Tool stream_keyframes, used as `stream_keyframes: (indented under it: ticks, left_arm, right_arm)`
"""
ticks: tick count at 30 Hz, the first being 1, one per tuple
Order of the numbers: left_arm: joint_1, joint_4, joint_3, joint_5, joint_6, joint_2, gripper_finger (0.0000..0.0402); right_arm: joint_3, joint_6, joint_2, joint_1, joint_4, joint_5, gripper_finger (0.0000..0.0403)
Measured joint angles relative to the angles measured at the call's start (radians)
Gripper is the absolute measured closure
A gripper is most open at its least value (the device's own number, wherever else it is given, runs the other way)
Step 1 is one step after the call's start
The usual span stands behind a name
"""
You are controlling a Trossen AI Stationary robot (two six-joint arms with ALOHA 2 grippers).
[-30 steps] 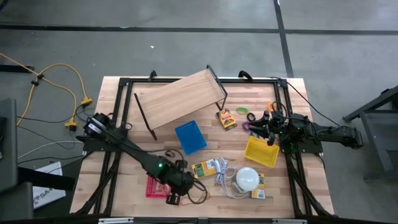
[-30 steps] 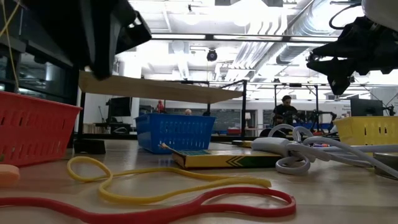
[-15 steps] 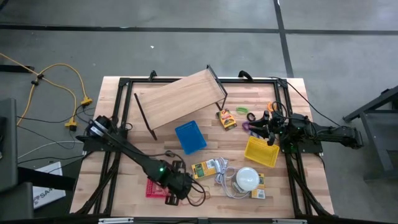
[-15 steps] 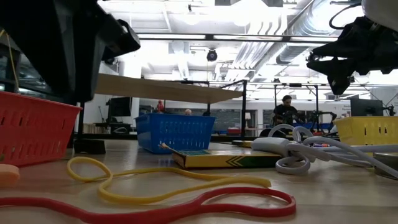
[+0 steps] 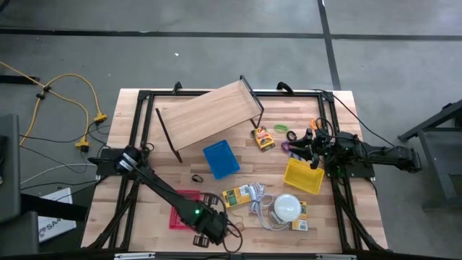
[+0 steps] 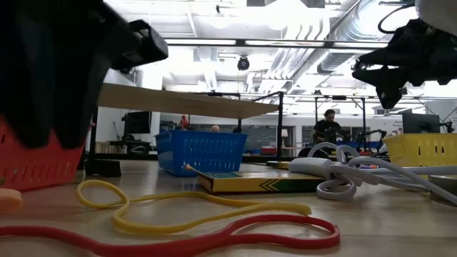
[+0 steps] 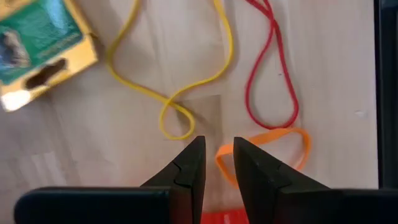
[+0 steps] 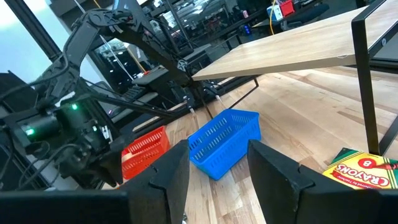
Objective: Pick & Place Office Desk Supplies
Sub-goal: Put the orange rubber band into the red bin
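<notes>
above rubber bands (image 7: 186,87), left gripper (image 7: 217,152) hovers.

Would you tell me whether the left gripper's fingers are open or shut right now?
Open. In the left wrist view the left gripper shows a narrow gap between its fingertips, empty, above the orange rubber band.

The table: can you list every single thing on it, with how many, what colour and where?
Baskets: three; red front left, blue middle, yellow right.
Wooden shelf: one, tan, back.
Rubber bands: several; yellow, red, orange, front edge; green, black, orange, back right.
Crayon box: one, yellow, back middle.
White dome with cord: one, front right.
Printed packets: two, yellow-green, either side of the dome.
Left tool: slightly parted, empty, over the bands.
Right tool: open, above the yellow basket.
</notes>
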Motion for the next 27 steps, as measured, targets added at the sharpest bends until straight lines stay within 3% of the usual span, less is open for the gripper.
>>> stream_keyframes:
  ticks: [11,22,27]
  left_arm:
    - [-0.028,0.011,0.002,-0.006,0.008,0.013,0.0325]
    - [-0.035,0.001,0.007,0.002,0.285,0.013,0.0325]
    - [-0.035,-0.003,0.027,0.012,0.319,0.012,0.0325]
  right_arm:
    - [0.0,0.0,0.0,0.0,0.0,0.0,0.0253]
    - [0.0,0.0,0.0,0.0,0.0,0.0,0.0253]
    - [0.0,0.0,0.0,0.0,-0.001,0.0,0.0253]
